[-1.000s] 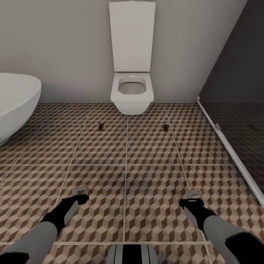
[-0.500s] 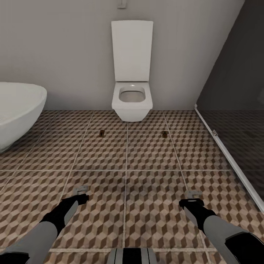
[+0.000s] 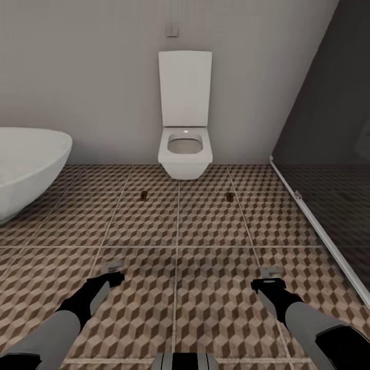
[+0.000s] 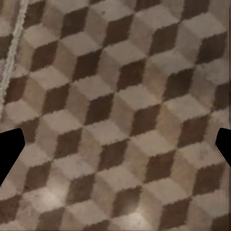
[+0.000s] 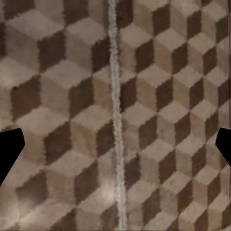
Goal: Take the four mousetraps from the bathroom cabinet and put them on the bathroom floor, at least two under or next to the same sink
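Two mousetraps lie flat on the cube-patterned bathroom floor (image 3: 177, 226) in front of the toilet, one on its left (image 3: 143, 196) and one on its right (image 3: 229, 196). Both are tiny dark brown pieces. My left gripper (image 3: 114, 273) hovers low over the tiles, well short of the left mousetrap. It is open, and its dark fingertips (image 4: 9, 149) stand far apart over bare tile. My right gripper (image 3: 271, 276) is likewise open above a grout line, with its fingertips (image 5: 9, 151) wide apart and nothing between them. The cabinet and the sink are out of view.
A white toilet (image 3: 185, 149) stands against the grey back wall, dead ahead. An oval white bathtub (image 3: 28, 164) bulges in from the left. A dark glass partition (image 3: 329, 154) with a pale floor rail (image 3: 321, 231) runs along the right.
The whole picture has shifted: the camera has drawn back, so the toilet and both mousetraps look smaller and farther. Both arms keep the same pose, grippers open.
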